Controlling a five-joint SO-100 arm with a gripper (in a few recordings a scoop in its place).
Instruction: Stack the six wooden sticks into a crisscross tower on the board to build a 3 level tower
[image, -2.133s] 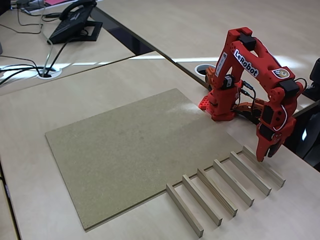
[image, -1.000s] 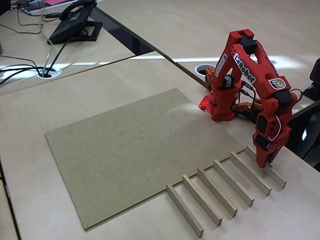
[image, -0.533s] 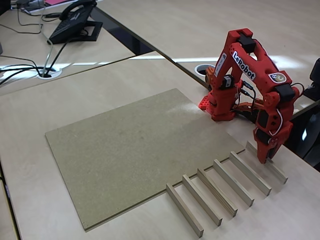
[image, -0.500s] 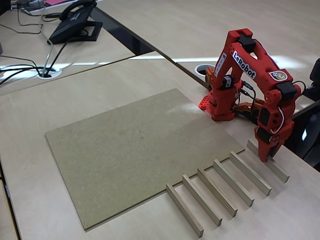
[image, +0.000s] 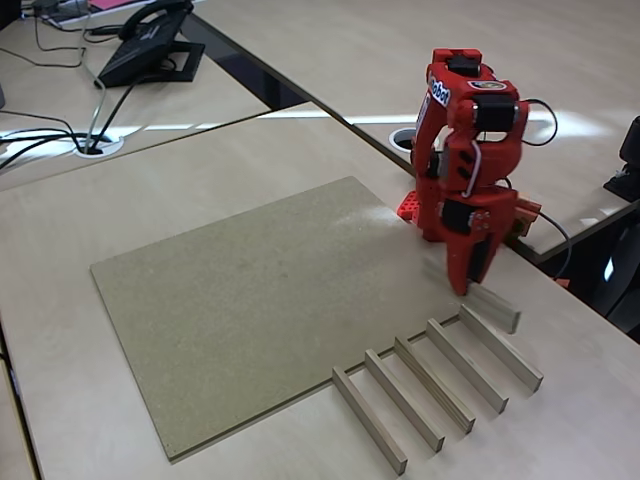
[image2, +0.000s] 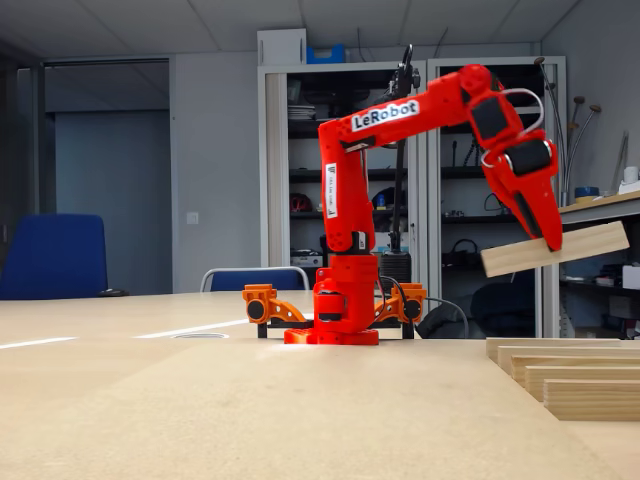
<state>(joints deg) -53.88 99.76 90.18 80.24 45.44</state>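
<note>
We have one stick (image2: 556, 249) clamped in the end effector (image: 468, 284) and lifted clear of the worktop (image: 60, 260), tilted, with one end higher than the other (gripped near its middle, we judge). It hangs just beside the near corner of the board (image: 250, 300), which is bare, so no tower layer exists yet. The other five sticks (image: 440, 375) lie in a parallel row beside the board's edge, within easy reach for picking.
</note>
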